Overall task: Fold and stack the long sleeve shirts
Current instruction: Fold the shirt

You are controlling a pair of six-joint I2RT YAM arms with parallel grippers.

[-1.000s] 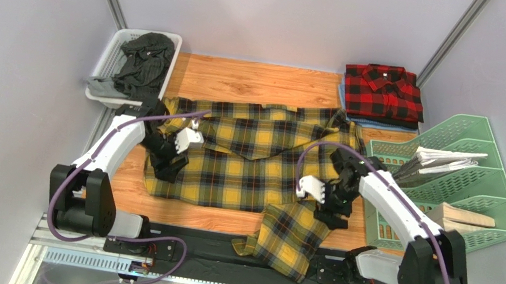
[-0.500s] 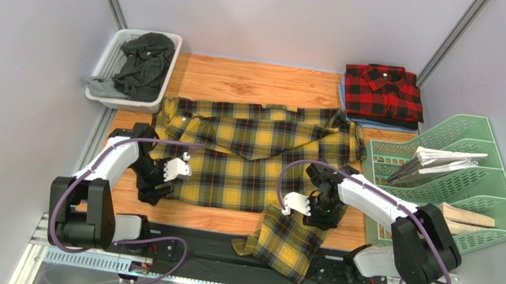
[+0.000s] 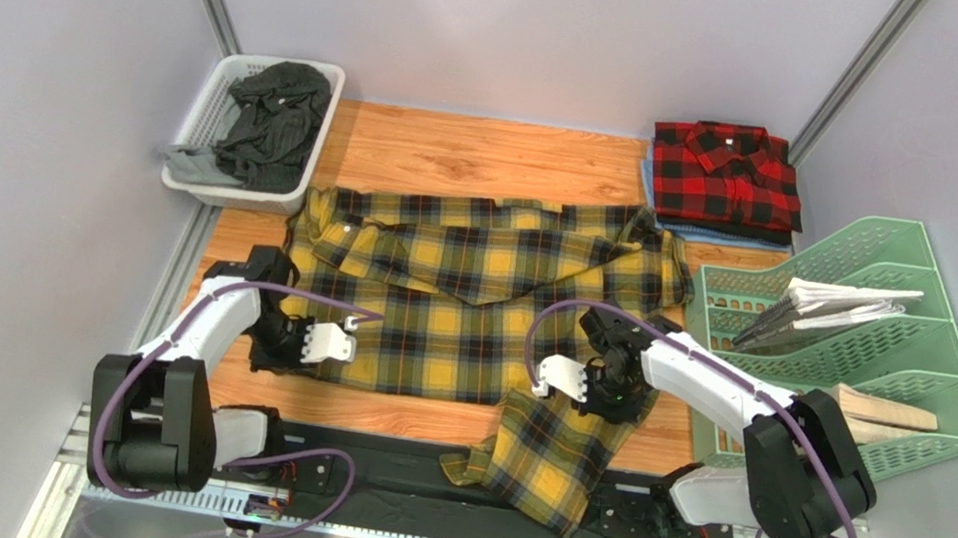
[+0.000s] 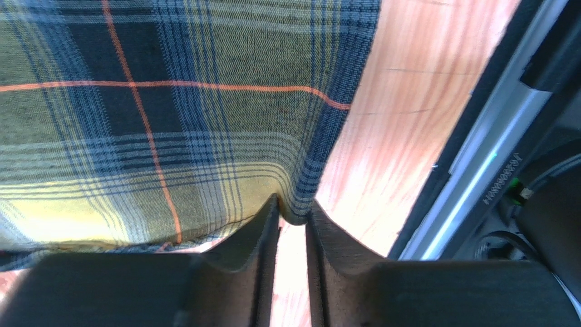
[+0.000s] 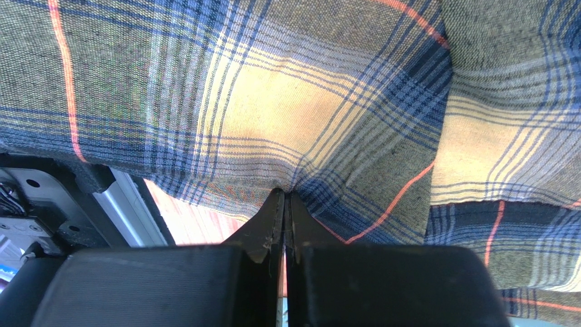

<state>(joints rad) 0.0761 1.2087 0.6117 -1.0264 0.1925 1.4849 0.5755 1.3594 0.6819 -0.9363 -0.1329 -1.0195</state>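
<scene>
The yellow plaid long sleeve shirt [image 3: 481, 297] lies spread across the middle of the wooden table, with one sleeve [image 3: 544, 451] hanging over the near edge. My left gripper [image 3: 282, 352] is at its near left corner. In the left wrist view the left gripper [image 4: 293, 212] is shut on a small fold of the hem [image 4: 300, 204]. My right gripper [image 3: 603, 404] is at the near hem beside the sleeve. In the right wrist view the right gripper [image 5: 285, 195] is shut tight on the cloth [image 5: 300, 122]. The red plaid shirt [image 3: 727, 174] lies folded at the back right.
A white basket [image 3: 218, 96] of dark grey clothes stands at the back left. A green file rack [image 3: 879, 336] with papers and a wooden block [image 3: 884, 406] takes up the right side. A black rail [image 3: 390, 459] runs along the near edge.
Both grippers came down toward the near edge of the yellow shirt and closed on its hem, the left at the corner and the right beside the sleeve.
</scene>
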